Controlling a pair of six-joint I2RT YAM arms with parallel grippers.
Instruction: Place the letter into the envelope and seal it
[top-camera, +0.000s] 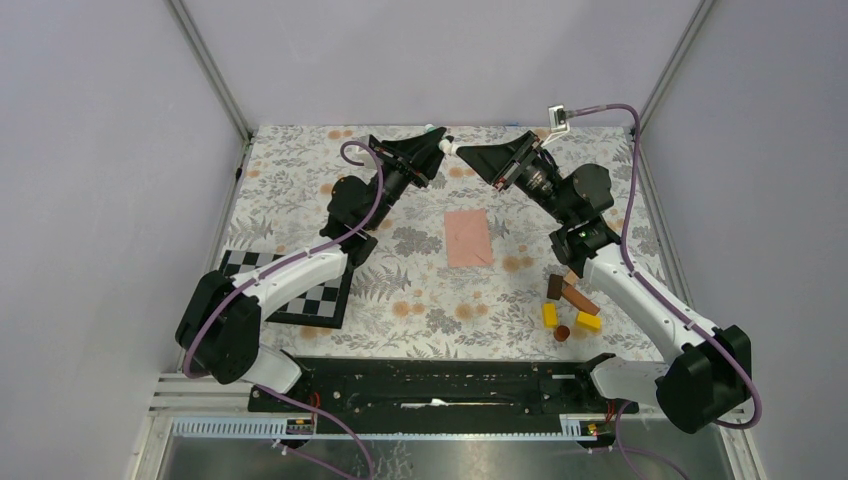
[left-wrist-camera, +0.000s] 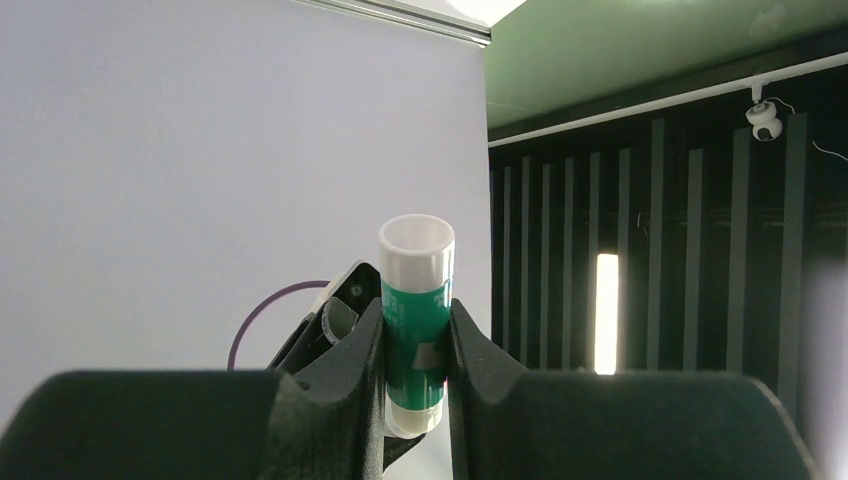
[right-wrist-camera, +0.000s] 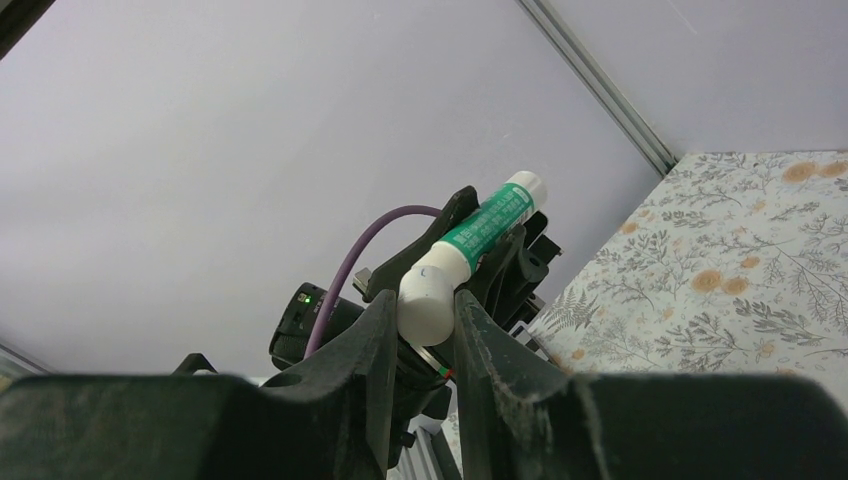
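1. Table (top-camera: 300, 160): covered with a floral-patterned cloth, enclosed by pale walls on the left, far and right sides.

2. Left arm (top-camera: 290, 270): extends from its base at the near left, elbow low over the table, forearm rising toward the far centre. Its wrist points right.

3. Right arm (top-camera: 640, 295): extends from its base at the near right, rises over the right side of the table, and bends left at the far centre. Its wrist points left, facing the left arm.

4. Black-and-white checkerboard (top-camera: 325, 300): lies flat at the near left, partly covered by the left arm.

5. Salmon-pink rectangular paper envelope (top-camera: 468, 238): lies flat at the centre of the table, apart from both arms and nearer than the two grippers.

6. Brown and yellow wooden blocks (top-camera: 570, 305): grouped at the near right, beside the right arm.

7. Left gripper (left-wrist-camera: 416, 335): raised above the far centre, jaws narrow and clamped on the green body of a green-and-white cylindrical glue stick (right-wrist-camera: 482, 224).

8. Right gripper (right-wrist-camera: 424, 318): tip to tip with the left gripper, jaws narrow and clamped on the white end of the same glue stick.
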